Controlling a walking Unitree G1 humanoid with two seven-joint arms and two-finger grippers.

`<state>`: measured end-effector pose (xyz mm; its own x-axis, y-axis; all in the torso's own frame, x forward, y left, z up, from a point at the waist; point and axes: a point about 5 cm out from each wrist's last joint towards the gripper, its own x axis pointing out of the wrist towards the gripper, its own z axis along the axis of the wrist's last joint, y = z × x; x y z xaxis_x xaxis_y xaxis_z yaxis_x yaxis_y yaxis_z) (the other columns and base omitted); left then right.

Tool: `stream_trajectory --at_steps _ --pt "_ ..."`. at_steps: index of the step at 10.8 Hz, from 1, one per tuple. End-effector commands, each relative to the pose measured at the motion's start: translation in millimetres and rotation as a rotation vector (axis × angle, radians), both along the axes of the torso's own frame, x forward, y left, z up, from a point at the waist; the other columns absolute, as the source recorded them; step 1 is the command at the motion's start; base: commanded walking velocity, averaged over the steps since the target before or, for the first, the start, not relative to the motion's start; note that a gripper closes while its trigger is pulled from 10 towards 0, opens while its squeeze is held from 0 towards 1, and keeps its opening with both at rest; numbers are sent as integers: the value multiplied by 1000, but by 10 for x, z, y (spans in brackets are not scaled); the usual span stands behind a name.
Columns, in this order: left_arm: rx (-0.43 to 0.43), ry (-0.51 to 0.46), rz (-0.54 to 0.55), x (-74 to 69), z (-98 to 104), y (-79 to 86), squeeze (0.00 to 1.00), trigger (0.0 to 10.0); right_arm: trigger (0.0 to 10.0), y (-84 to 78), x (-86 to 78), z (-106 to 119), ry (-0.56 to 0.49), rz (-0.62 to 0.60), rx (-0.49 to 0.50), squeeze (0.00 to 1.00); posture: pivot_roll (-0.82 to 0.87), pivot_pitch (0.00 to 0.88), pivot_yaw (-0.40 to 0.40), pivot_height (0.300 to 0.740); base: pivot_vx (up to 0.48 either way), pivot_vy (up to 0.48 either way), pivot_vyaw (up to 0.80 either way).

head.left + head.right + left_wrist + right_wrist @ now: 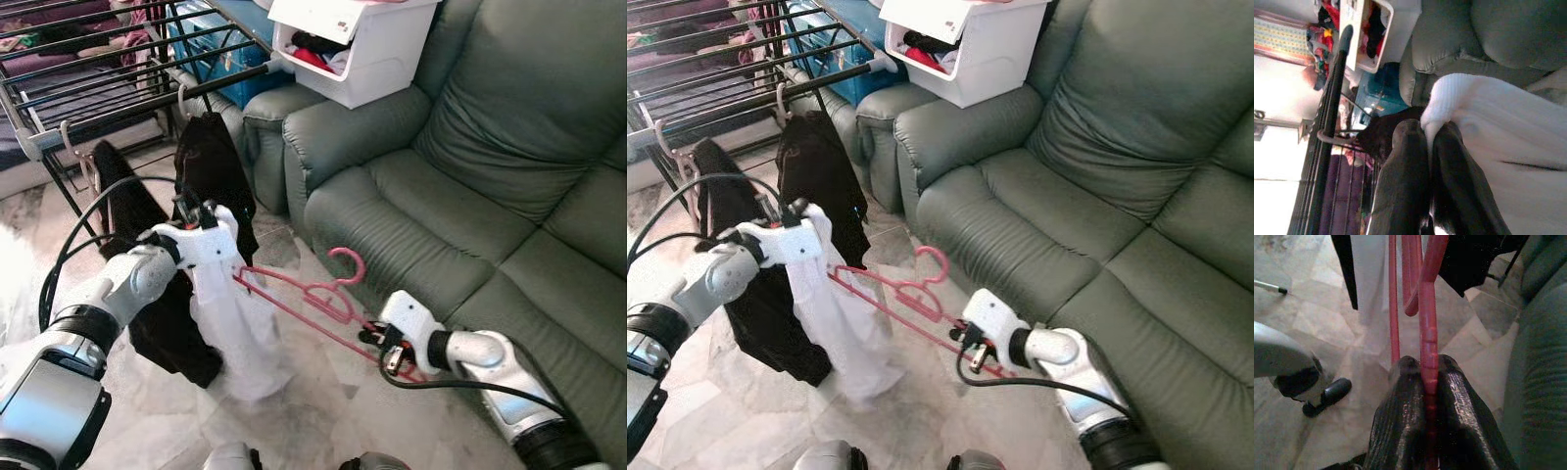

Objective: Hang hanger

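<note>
A: Right gripper (390, 345)?
B: Fingers (1449, 401) clenched on pink hanger (312, 292), low beside sofa (470, 196).
A: Left gripper (201, 217)?
B: Pinching white garment (235, 323) (rack (118, 88) at 11 o'clock).

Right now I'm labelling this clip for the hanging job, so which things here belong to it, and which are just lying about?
Part of the job:
pink hanger, clamped in the right gripper
white garment, pinched by the left gripper
drying rack, where dark clothes already hang

Lying about:
green sofa
white bin of clothes
blue box
</note>
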<state>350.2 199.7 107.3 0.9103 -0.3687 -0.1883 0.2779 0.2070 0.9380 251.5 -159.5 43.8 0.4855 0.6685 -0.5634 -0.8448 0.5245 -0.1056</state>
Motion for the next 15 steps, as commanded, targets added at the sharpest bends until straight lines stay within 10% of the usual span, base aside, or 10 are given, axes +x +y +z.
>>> stream_trajectory --at_steps 1,9,15 --pt "-57 -87 -32 94 214 -90 0 10000 10000 -28 48 40 -15 -6 -16 0 -53 0 -15 740 0 0 0" --pt "-411 -261 -126 15 654 -178 0 10000 10000 -135 220 -98 14 -290 8 0 -36 0 -33 740 0 0 0" --pt "-650 -191 -472 -267 837 -1136 0 10000 10000 -206 409 -129 118 -645 233 0 -39 0 -25 740 0 0 0"
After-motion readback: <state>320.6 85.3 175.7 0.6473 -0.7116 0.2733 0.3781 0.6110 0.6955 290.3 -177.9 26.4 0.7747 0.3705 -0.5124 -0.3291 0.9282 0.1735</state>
